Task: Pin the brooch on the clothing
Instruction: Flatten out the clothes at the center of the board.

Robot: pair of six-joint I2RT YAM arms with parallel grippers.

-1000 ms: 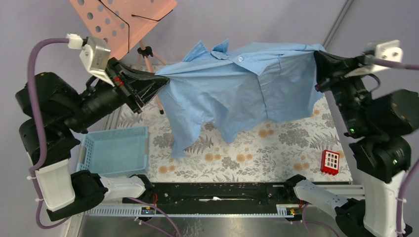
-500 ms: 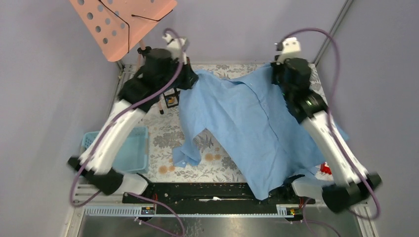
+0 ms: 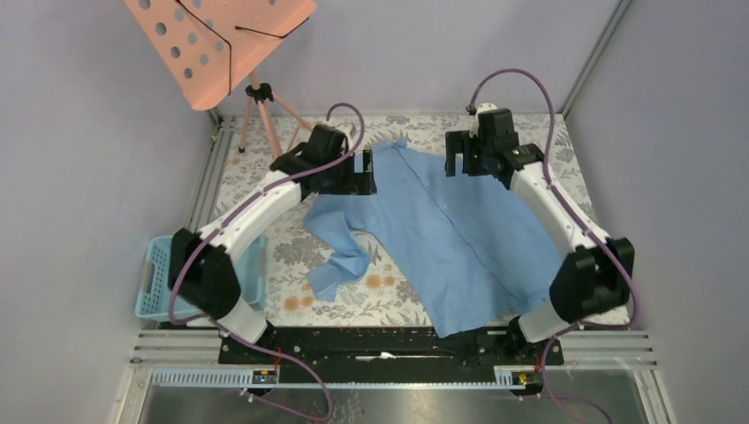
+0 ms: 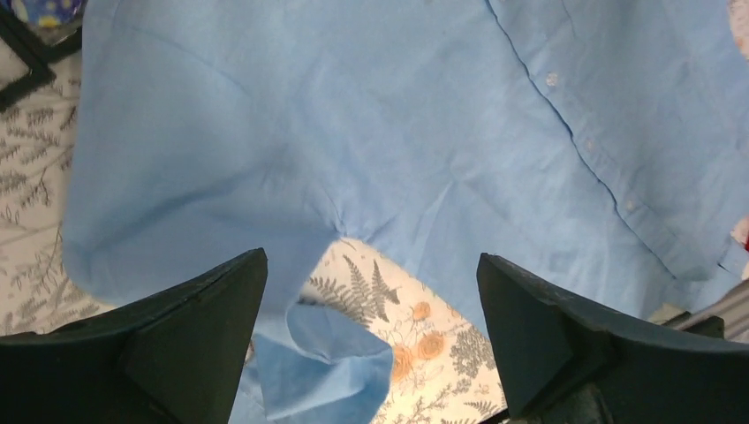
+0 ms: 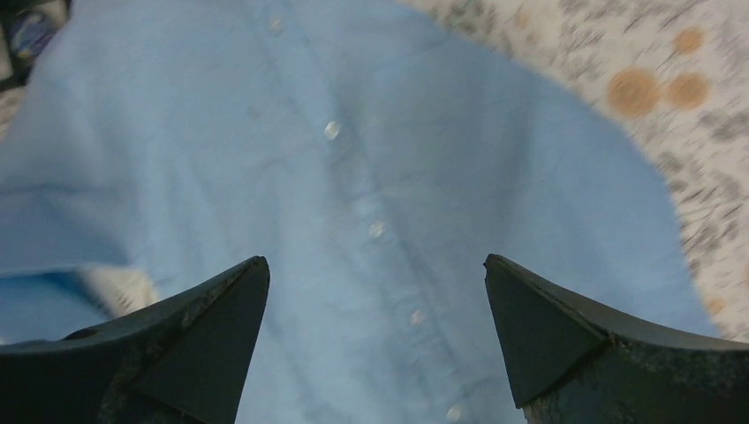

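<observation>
The clothing point(image 3: 450, 221), a light blue button-up shirt, lies spread on the flower-print table, collar at the far end and hem toward the arm bases. One sleeve point(image 3: 340, 256) is folded out to the left. My left gripper point(image 3: 364, 174) hovers open over the shirt's left shoulder; in its wrist view the left gripper point(image 4: 371, 256) has the cloth point(image 4: 353, 132) and a folded cuff point(image 4: 327, 371) below it. My right gripper point(image 3: 456, 160) is open above the button placket point(image 5: 375, 228), and the right gripper point(image 5: 374, 259) holds nothing. The brooch shows only in part.
A light blue plastic basket point(image 3: 157, 276) sits at the table's left edge, partly under the left arm. A pink perforated music stand point(image 3: 216, 35) on a tripod point(image 3: 261, 115) stands at the far left. The small blue and yellow brooch point(image 4: 40, 11) peeks in beside the shirt.
Both grippers held the shirt up in the air a second ago. They carried it down to the table, opened and let go. The shirt now lies flat.
</observation>
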